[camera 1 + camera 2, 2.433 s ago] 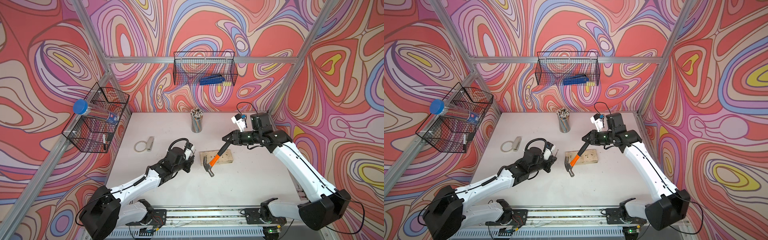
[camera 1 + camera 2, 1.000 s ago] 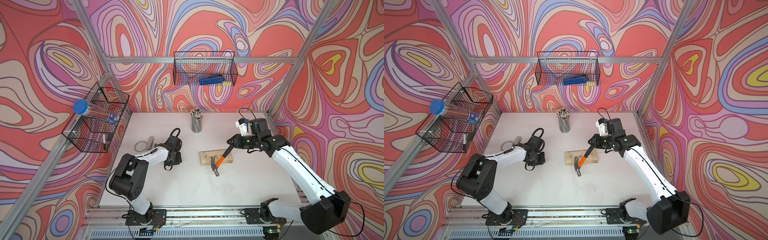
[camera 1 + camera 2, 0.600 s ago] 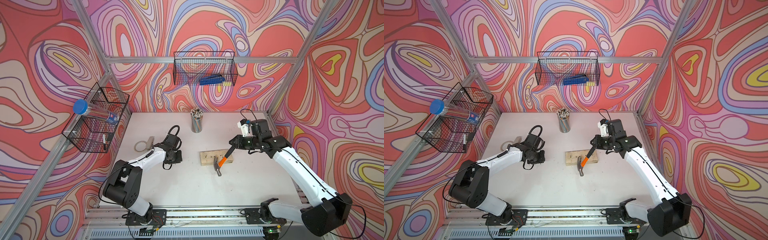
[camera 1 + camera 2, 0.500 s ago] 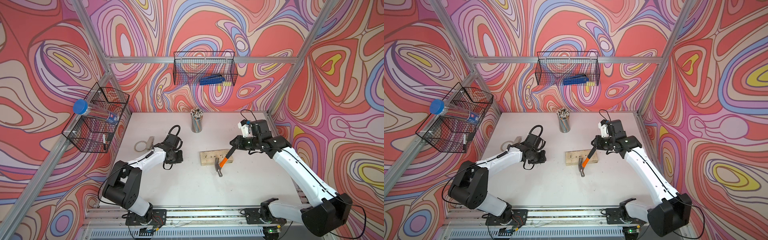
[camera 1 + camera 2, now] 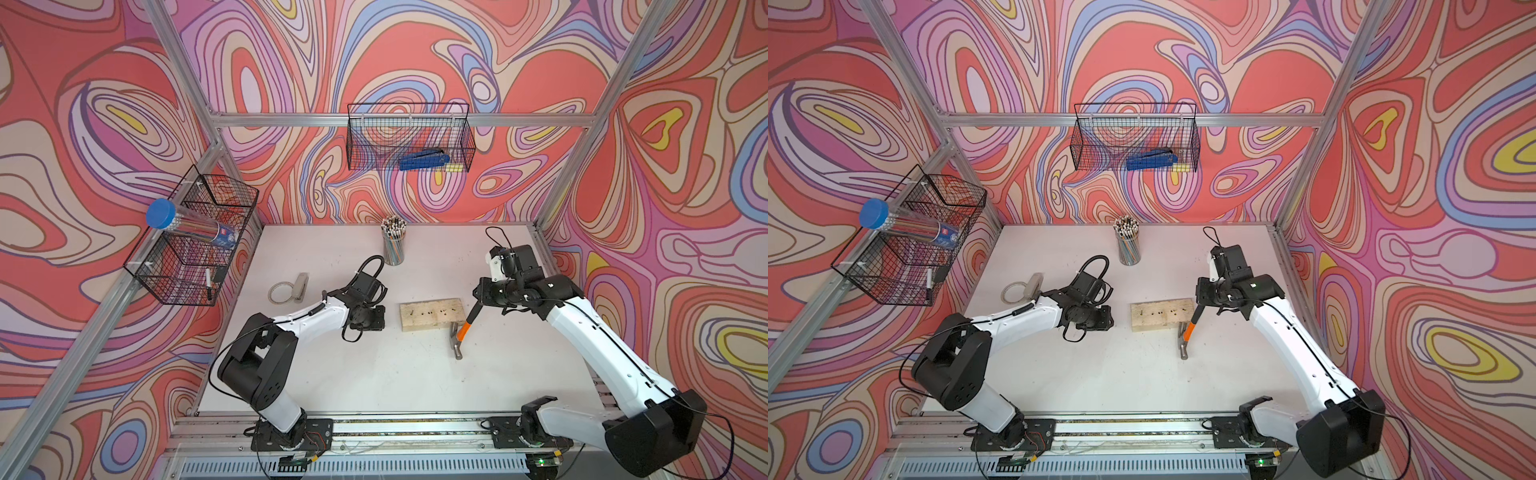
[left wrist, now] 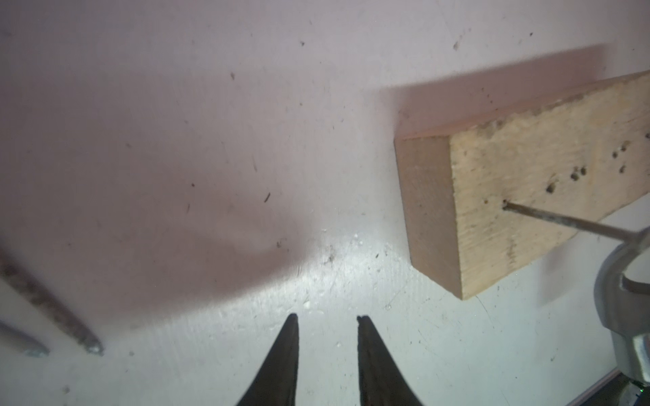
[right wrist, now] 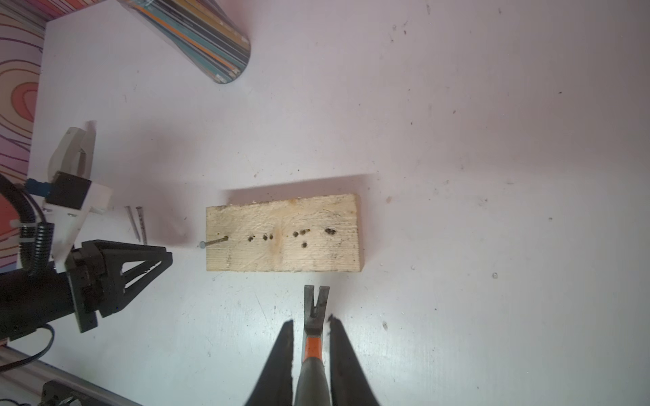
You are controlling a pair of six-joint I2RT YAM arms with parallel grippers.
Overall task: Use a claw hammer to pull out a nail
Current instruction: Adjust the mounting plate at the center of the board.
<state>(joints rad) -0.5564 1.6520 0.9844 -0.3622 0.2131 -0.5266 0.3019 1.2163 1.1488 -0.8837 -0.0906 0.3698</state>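
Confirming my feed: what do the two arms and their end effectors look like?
The left arm and right arm: white shells, black joints and bases. On the left end effector and right end effector, two black, tapered fingers each. A black cable loops at each wrist, beside a white camera mount.

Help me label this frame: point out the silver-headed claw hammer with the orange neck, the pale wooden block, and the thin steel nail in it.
claw hammer (image 7: 314, 325): right wrist view, on the steel base of the claw.
wooden block (image 5: 432, 321): in a top view, on its top face.
steel nail (image 6: 569, 221): left wrist view, mid-shaft.
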